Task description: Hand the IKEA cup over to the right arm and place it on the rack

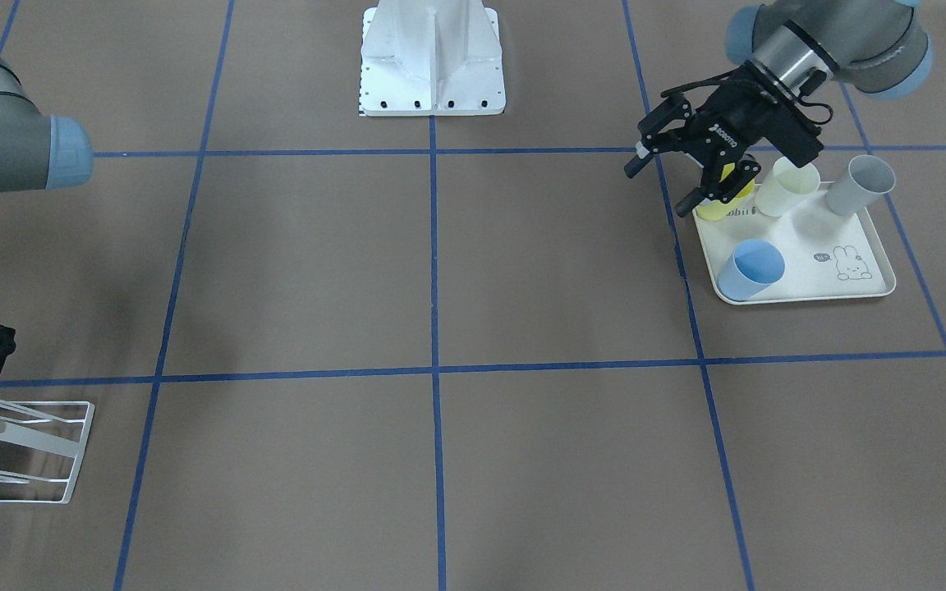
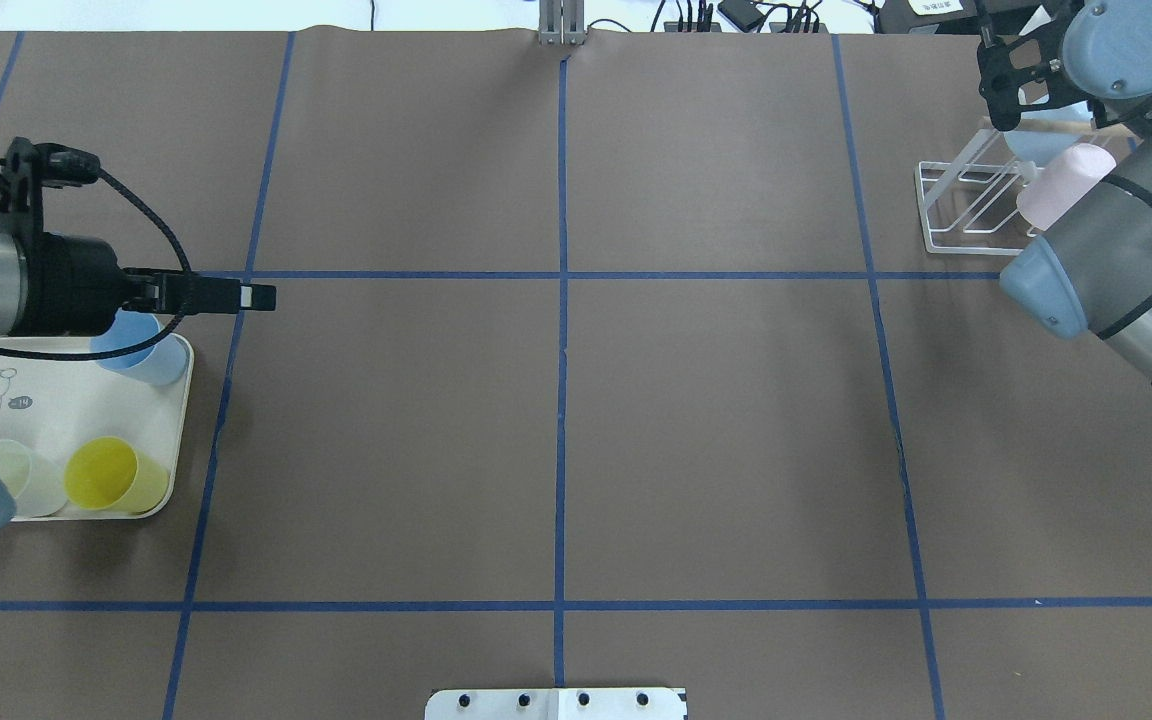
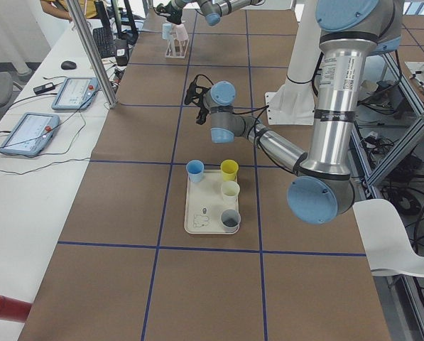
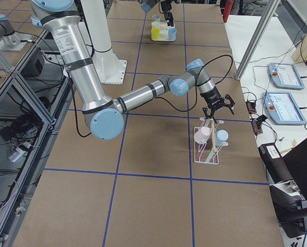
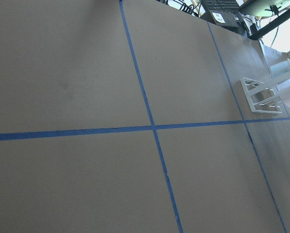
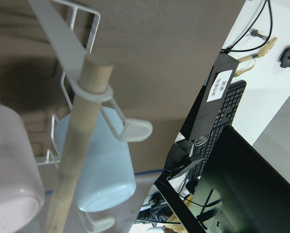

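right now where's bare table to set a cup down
The whole middle of the table is bare, between the tray on the robot's left and the rack at far right. Crowded: the tray holds four cups, the rack two.

- The rack [image 6: 57, 34]: white-painted metal, smooth with a slight sheen; its rod [image 6: 79, 160] is pale bare wood, matt.
- The pale blue cup [image 6: 98, 165] and the pink cup [image 6: 8, 170]: smooth, matt plastic.
- The table [image 2: 556, 430]: matt brown paper-like cover (faintly creased), with blue tape lines [image 2: 386, 274].
- The tray [image 1: 810, 246]: cream, smooth, softly glossy.
- The right arm [image 2: 1126, 270]: brushed silver metal.
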You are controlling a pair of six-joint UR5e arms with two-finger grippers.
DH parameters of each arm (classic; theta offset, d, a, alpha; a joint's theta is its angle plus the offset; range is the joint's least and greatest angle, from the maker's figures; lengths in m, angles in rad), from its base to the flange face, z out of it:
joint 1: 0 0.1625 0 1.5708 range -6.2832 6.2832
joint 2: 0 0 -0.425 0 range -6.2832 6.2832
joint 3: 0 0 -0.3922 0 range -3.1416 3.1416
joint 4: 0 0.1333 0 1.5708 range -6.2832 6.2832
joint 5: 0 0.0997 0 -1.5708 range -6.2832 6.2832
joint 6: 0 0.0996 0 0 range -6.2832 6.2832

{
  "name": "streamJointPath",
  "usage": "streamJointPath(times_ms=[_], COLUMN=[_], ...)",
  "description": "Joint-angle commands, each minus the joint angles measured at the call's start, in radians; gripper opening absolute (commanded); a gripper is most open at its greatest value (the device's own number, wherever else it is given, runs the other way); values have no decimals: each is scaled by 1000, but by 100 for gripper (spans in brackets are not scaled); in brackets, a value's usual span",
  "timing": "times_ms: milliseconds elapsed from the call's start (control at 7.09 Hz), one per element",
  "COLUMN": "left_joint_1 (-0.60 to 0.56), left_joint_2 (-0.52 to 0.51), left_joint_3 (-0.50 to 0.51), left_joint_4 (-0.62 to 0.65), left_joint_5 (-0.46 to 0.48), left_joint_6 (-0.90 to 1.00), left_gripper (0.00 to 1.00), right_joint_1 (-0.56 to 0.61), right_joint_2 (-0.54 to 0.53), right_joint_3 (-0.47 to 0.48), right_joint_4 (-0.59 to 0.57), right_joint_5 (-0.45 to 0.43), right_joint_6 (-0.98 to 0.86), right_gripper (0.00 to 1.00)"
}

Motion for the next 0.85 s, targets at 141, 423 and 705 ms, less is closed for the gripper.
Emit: streamJointPath(times_ms=[141,423,705], left_joint_1=[-119,-126,-117], left_joint_2=[99,185,196], left_joint_3=[2,8,43], left_joint_4=[107,102,92], left_joint_5=[9,70,108], left_joint_6=[343,403,393], left_gripper=[100,100,100], right_joint_1=[-5,-54,-101], right_joint_2=[-90,-153,-158], right_joint_3=[177,233,234], right_joint_4=[10,117,252], right_joint_5=[224,320,471], right_joint_6=[375,646,955], right_gripper=[98,99,99])
